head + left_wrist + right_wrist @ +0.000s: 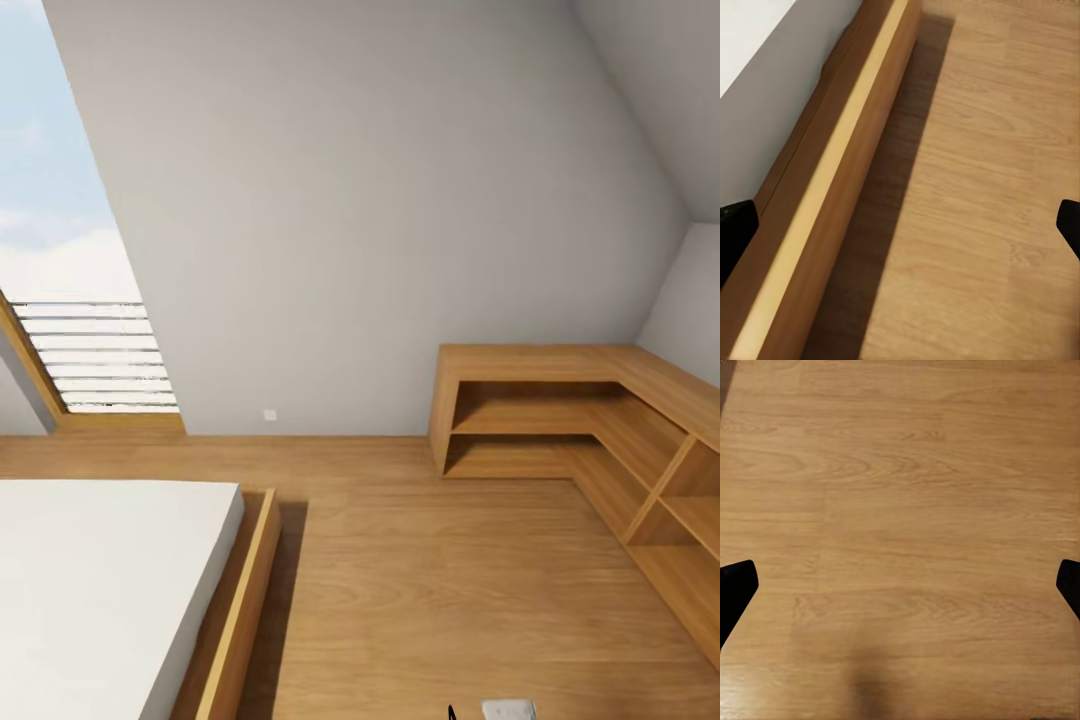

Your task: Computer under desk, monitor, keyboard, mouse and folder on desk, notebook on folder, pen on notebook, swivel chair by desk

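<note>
The desk, swivel chair, computer, monitor, keyboard, mouse, folder, notebook and pen are all out of view. My left gripper [900,225] is open, its black fingertips [735,225] far apart at the frame's edges, over the wooden floor [982,187] beside the bed frame [832,187]. My right gripper [900,585] is open too and holds nothing, hanging above bare floor planks [900,495].
A bed with a white mattress [90,580] in a low wooden frame [245,600] fills the lower left. A low L-shaped wooden shelf unit [560,420] runs along the right wall under the sloped ceiling. A slanted window [70,260] is at the left. Open floor [430,590] lies between bed and shelves.
</note>
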You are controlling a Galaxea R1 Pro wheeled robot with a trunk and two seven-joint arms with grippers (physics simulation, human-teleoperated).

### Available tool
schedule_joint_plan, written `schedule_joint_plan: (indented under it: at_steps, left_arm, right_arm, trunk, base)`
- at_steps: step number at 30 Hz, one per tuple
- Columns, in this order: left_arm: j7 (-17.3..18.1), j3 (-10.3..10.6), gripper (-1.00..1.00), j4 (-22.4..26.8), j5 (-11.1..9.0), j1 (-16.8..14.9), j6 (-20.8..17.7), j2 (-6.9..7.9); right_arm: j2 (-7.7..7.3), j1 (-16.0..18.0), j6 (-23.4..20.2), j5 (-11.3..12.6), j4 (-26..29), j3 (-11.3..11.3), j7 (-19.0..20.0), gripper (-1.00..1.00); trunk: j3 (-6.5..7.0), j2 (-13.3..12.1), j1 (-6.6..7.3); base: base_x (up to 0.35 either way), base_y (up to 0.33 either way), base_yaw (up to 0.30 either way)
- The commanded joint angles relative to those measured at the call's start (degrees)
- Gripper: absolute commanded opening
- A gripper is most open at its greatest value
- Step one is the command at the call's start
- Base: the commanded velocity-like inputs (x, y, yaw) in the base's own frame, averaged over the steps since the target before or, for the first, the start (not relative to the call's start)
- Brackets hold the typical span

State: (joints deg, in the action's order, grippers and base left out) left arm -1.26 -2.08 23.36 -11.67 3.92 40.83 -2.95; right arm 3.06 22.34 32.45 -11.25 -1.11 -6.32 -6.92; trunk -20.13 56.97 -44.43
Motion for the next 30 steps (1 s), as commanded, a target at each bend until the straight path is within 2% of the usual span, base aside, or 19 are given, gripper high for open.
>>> schedule_joint_plan:
  at_steps: [1,30]
  left_arm:
    - [-0.1,-0.2,1.0,0.1,0.2,0.0,0.0,-0.04]
    - [-0.1,-0.2,1.0,0.1,0.2,0.0,0.0,-0.03]
  right_arm:
    - [0.01,0.1,0.2,-0.6,-0.1,-0.5,-0.3,1.0]
    - [0.01,0.1,0.2,-0.7,-0.1,-0.5,-0.3,1.0]
  trunk:
    - [-0.05,0.0,-0.03]
    - [-0.05,0.0,-0.03]
  base:
    - [0.175,0.0,0.0]
    - [0.163,0.0,0.0]
